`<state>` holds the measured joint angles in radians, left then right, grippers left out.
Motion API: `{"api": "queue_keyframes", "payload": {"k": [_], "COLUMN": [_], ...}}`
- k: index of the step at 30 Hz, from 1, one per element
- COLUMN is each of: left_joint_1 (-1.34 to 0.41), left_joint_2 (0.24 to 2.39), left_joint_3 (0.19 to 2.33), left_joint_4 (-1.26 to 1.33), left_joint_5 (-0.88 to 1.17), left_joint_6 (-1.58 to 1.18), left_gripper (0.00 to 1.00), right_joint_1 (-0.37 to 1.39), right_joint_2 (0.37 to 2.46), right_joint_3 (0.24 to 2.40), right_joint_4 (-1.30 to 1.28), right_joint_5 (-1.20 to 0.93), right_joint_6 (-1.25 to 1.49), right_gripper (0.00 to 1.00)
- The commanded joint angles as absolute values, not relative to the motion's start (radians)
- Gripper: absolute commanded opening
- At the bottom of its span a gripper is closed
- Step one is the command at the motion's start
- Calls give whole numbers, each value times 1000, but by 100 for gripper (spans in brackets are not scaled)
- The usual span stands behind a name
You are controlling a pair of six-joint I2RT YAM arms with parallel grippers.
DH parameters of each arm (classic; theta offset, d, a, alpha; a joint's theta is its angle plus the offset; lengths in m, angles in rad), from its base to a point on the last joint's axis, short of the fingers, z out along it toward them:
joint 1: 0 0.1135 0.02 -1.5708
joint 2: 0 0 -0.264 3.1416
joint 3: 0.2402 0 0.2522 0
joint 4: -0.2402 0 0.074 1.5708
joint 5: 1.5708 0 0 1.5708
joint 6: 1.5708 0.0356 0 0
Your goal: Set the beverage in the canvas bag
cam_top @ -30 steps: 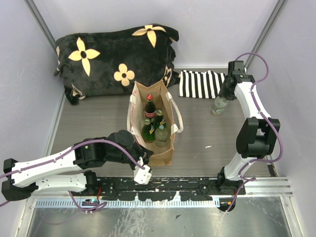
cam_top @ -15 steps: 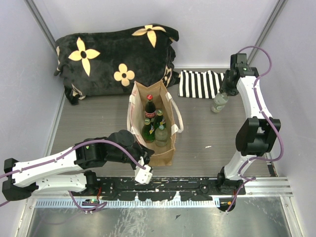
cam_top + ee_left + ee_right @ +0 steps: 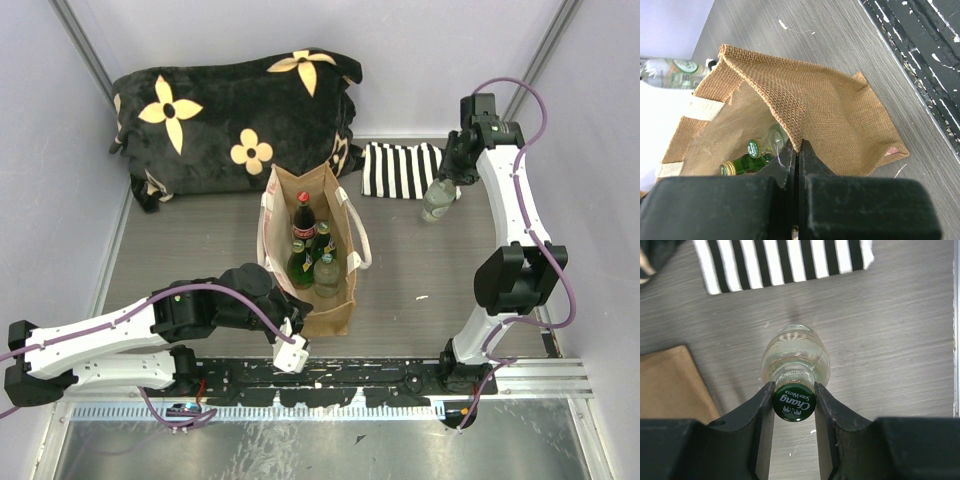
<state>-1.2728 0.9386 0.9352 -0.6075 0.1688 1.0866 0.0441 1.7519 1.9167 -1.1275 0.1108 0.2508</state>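
The right pincer (image 3: 794, 396) clamps the clear bottle (image 3: 796, 352) at its neck, the body below it. The left pincer (image 3: 799, 152) pinches the canvas bag (image 3: 840, 115) rim, green bottles (image 3: 747, 162) just beyond.

Inside the tan-brown canvas bag (image 3: 332, 318) with cream straps, the glass bottles (image 3: 303, 225) show from above their necks, caps and upper bodies. In the left wrist view, one green bottle and one clear bottle are partly hidden behind the black left gripper (image 3: 799, 150), and the lower edge cuts off the bag's near part. The clear glass bottle with a green cap (image 3: 796, 360) shows no label in the right wrist view, and from above its cap is hidden under the right gripper (image 3: 447, 183). It does not touch the grey table (image 3: 200, 250). The top edge of the right wrist view cuts off the black-and-white striped cloth (image 3: 785, 262).
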Motion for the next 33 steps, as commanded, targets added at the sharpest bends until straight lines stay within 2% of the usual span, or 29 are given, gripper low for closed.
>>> {"api": "queue_keyframes", "payload": {"k": [1, 12, 21, 33], "left_joint_1": [-1272, -1272, -1272, -1272], "left_joint_2": [957, 960, 975, 1000], "left_joint_3": [895, 899, 906, 922], "left_joint_4": [-674, -684, -688, -696], "left_joint_5": [140, 137, 140, 154], "left_joint_6": [1101, 1116, 1122, 1147], "left_gripper": [0, 0, 0, 0], "right_joint_1": [118, 262, 464, 528], "right_joint_2": [1716, 1671, 1602, 1508], "right_joint_3": [2124, 2281, 2326, 2358], "right_joint_4": [-1150, -1239, -1230, -1128], "right_joint_5": [117, 30, 33, 49], "right_joint_6": [232, 238, 307, 334], "right_gripper": [1, 1, 1, 1]}}
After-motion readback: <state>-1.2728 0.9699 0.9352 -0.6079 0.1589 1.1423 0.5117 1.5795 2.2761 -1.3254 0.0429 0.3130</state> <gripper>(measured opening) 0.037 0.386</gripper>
